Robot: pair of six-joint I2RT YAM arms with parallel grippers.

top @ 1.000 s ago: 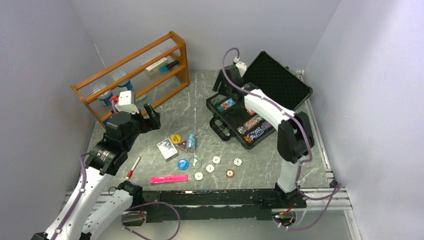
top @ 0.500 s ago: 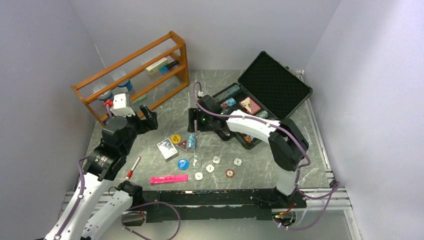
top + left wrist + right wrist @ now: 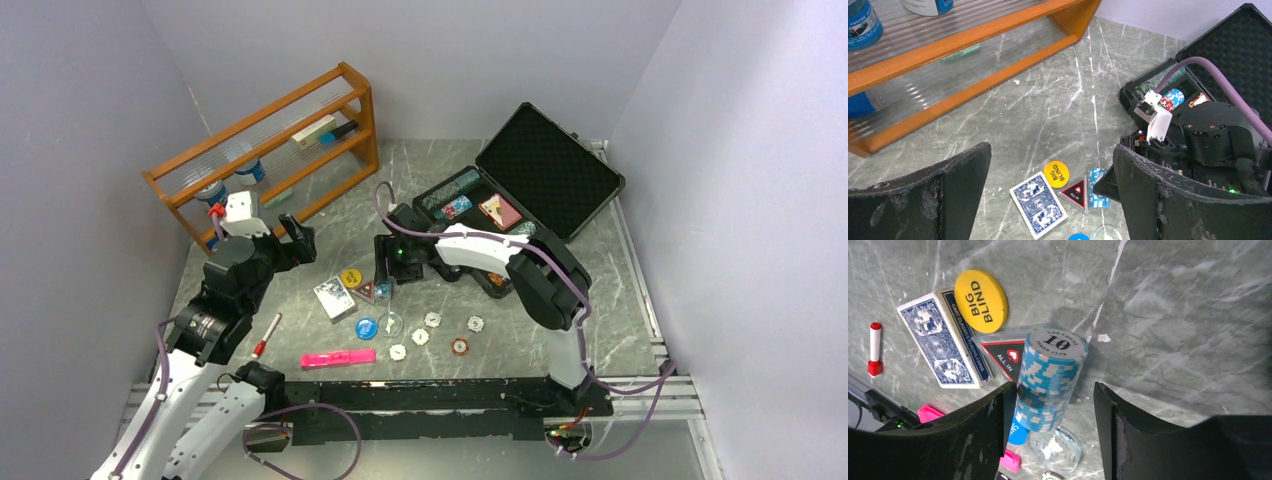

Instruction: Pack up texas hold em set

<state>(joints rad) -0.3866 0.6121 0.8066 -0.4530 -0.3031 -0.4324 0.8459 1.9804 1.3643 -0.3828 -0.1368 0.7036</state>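
Right jaws swung across, flanking the cylindrical striped chip stack (image 3: 1050,385).

Place: robot lab test cell
Walls: plain pale panels (image 3: 80,120) closing in three sides
Bench: grey marbled tabletop (image 3: 420,180); metal rail (image 3: 650,398) along its near edge
Machines: left arm (image 3: 215,310) and right arm (image 3: 540,280) bolted there; purple cables (image 3: 310,410) trailing

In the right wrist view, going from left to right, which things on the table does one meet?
Red-tipped pen → card deck → yellow Big Blind button → blue chip stack.
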